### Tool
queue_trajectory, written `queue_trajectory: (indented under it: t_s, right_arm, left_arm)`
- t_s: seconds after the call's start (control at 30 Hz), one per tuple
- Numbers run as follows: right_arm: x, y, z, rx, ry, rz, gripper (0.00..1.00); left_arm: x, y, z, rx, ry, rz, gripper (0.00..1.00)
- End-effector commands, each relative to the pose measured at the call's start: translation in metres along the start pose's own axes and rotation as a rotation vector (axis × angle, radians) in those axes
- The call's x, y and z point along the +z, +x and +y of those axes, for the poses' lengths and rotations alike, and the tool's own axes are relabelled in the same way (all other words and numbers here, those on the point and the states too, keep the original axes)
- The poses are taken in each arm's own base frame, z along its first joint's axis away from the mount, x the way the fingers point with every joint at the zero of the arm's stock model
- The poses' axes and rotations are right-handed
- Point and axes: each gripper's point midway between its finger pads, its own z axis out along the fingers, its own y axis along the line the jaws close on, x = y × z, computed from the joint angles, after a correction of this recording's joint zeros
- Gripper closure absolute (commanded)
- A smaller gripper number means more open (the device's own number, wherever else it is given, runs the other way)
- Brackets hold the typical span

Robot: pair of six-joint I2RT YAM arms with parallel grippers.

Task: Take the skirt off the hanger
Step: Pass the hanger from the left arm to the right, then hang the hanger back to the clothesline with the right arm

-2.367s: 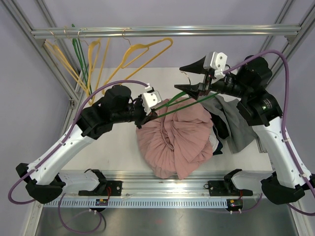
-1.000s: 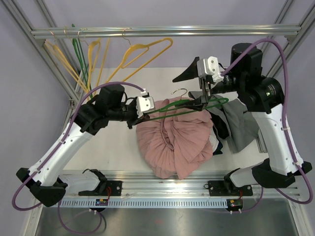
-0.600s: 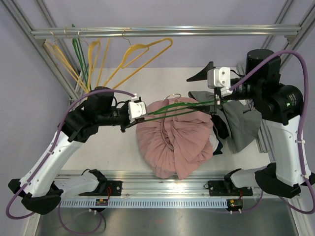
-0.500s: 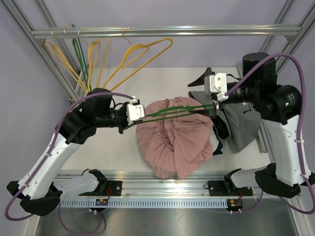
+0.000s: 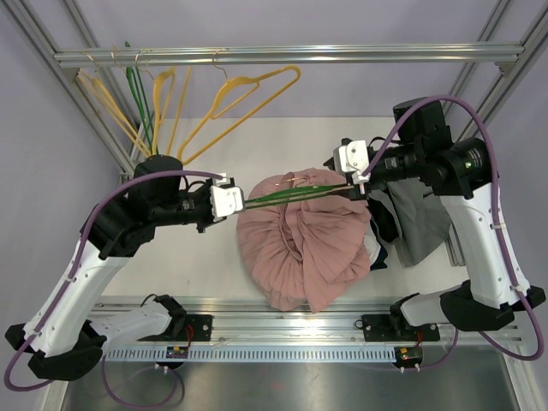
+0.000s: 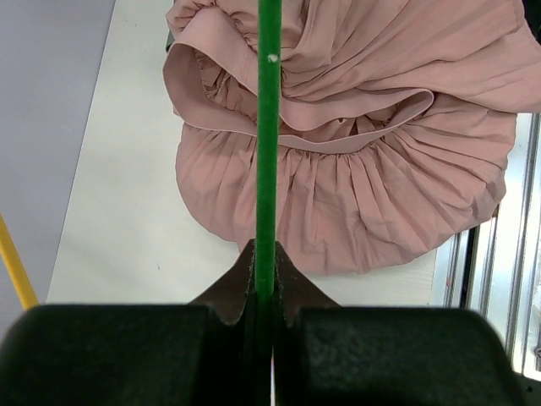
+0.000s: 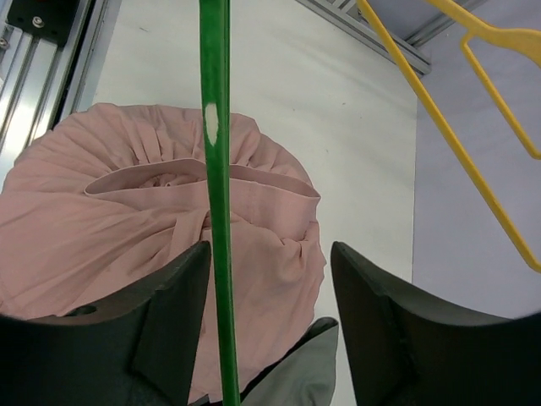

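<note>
The left gripper point(image 6: 264, 279) is clenched on the left end of the green hanger point(image 5: 295, 193), its fingers pressed tight against the thin bar. The right gripper point(image 7: 269, 254) stands released at the hanger's right end: its two fingers straddle the bar with a gap on either side, and the bar runs nearer one finger than the other.

Between the two grippers the hanger spans left to right over the far part of the pink skirt point(image 5: 300, 248). The skirt lies heaped on the white table point(image 5: 197, 257) beneath the bar; whether cloth touches the bar I cannot tell. Its near hem reaches close to the table's near edge, by the aluminium track point(image 5: 291, 330).

White tabletop shows to the left of the skirt and beyond it. On the right the skirt's edge meets a grey garment point(image 5: 419, 218). Yellow hangers point(image 5: 248, 94) dangle from the far rail point(image 5: 291, 56), above and left of the left gripper.
</note>
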Motion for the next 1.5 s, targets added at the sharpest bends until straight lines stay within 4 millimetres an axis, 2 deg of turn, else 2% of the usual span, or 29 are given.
queue_trajectory:
  t_s: [0.0, 0.07, 0.23, 0.33, 0.4, 0.43, 0.47, 0.53, 0.6, 0.63, 0.7, 0.73, 0.8, 0.83, 0.87, 0.93, 0.97, 1.03, 1.1, 1.13, 1.2, 1.23, 1.27, 1.3, 1.33, 1.37, 1.4, 1.47]
  right_arm:
    - [-0.008, 0.018, 0.053, 0.149, -0.161, 0.076, 0.39]
    - [-0.008, 0.017, 0.055, 0.147, -0.171, 0.069, 0.46]
    - [-0.011, 0.013, 0.061, 0.133, -0.174, 0.057, 1.00]
    - [-0.016, 0.009, 0.063, 0.132, -0.155, 0.052, 1.00]
    - [-0.019, 0.006, 0.061, 0.154, -0.116, 0.055, 1.00]
    - [-0.021, 0.010, 0.060, 0.182, -0.095, 0.062, 1.00]
    - [-0.026, 0.006, 0.056, 0.199, -0.054, 0.052, 1.00]
    - [-0.036, 0.014, 0.047, 0.258, 0.020, 0.062, 1.00]
    - [-0.048, 0.013, 0.040, 0.310, 0.099, 0.053, 1.00]
    - [-0.050, 0.016, 0.039, 0.338, 0.122, 0.050, 1.00]
    - [-0.066, 0.020, 0.031, 0.388, 0.236, 0.061, 1.00]
    - [-0.068, 0.030, 0.032, 0.431, 0.266, 0.076, 1.00]
    - [-0.083, 0.035, 0.024, 0.482, 0.388, 0.094, 1.00]
    - [-0.088, 0.049, 0.022, 0.527, 0.439, 0.135, 1.00]
    - [-0.095, 0.049, 0.016, 0.559, 0.512, 0.131, 1.00]
    - [-0.108, 0.070, 0.010, 0.638, 0.627, 0.189, 1.00]
    - [-0.113, 0.070, 0.006, 0.665, 0.676, 0.181, 1.00]
    - [-0.131, 0.091, -0.005, 0.746, 0.820, 0.239, 1.00]
    - [-0.141, 0.106, -0.016, 0.810, 0.907, 0.269, 1.00]
    - [-0.148, 0.108, -0.022, 0.821, 0.946, 0.279, 1.00]
    - [-0.154, 0.123, -0.036, 0.890, 1.003, 0.297, 1.00]
    - [-0.159, 0.121, -0.045, 0.890, 1.026, 0.290, 1.00]
    - [-0.156, 0.131, -0.053, 0.931, 1.019, 0.300, 1.00]
    - [-0.156, 0.134, -0.059, 0.947, 1.021, 0.299, 1.00]
    - [-0.161, 0.127, -0.069, 0.943, 1.041, 0.283, 1.00]
    - [-0.157, 0.141, -0.075, 0.993, 1.026, 0.298, 1.00]
    - [-0.161, 0.136, -0.084, 0.984, 1.040, 0.283, 1.00]
    - [-0.162, 0.145, -0.096, 1.005, 1.049, 0.284, 1.00]
  left_arm:
    - [-0.013, -0.021, 0.010, 0.050, -0.054, -0.062, 1.00]
    - [-0.014, -0.022, 0.011, 0.055, -0.064, -0.067, 1.00]
    - [-0.012, -0.025, 0.015, 0.066, -0.086, -0.091, 1.00]
    - [-0.013, -0.027, 0.020, 0.059, -0.117, -0.103, 1.00]
    - [-0.020, -0.035, 0.031, 0.029, -0.197, -0.141, 0.80]
    - [-0.027, -0.048, 0.041, 0.033, -0.251, -0.190, 0.68]
    - [-0.033, -0.051, 0.048, 0.020, -0.303, -0.203, 0.41]
    - [-0.056, -0.072, 0.056, 0.013, -0.394, -0.300, 0.20]
    - [-0.079, -0.086, 0.060, 0.000, -0.463, -0.362, 0.03]
    - [-0.087, -0.093, 0.062, 0.000, -0.486, -0.389, 0.01]
    - [-0.101, -0.097, 0.063, -0.018, -0.529, -0.414, 0.01]
    - [-0.104, -0.096, 0.063, -0.027, -0.540, -0.417, 0.01]
    - [-0.107, -0.091, 0.063, -0.066, -0.561, -0.411, 0.01]
    - [-0.104, -0.084, 0.062, -0.087, -0.564, -0.404, 0.01]
    - [-0.103, -0.079, 0.062, -0.123, -0.574, -0.403, 0.01]
    - [-0.095, -0.067, 0.059, -0.167, -0.575, -0.391, 0.01]
    - [-0.091, -0.063, 0.057, -0.206, -0.570, -0.396, 0.01]
    - [-0.089, -0.061, 0.056, -0.239, -0.573, -0.419, 0.01]
    - [-0.082, -0.054, 0.051, -0.280, -0.562, -0.433, 0.01]
    - [-0.082, -0.055, 0.051, -0.286, -0.563, -0.450, 0.01]
    - [-0.077, -0.050, 0.047, -0.308, -0.551, -0.455, 0.01]
    - [-0.076, -0.049, 0.047, -0.313, -0.552, -0.463, 0.01]
    - [-0.074, -0.047, 0.045, -0.329, -0.547, -0.464, 0.01]
    - [-0.074, -0.046, 0.044, -0.337, -0.547, -0.468, 0.01]
    - [-0.075, -0.046, 0.044, -0.346, -0.550, -0.474, 0.01]
    - [-0.073, -0.046, 0.043, -0.358, -0.540, -0.480, 0.01]
    - [-0.072, -0.044, 0.040, -0.365, -0.536, -0.483, 0.01]
    - [-0.069, -0.044, 0.038, -0.379, -0.521, -0.495, 0.01]
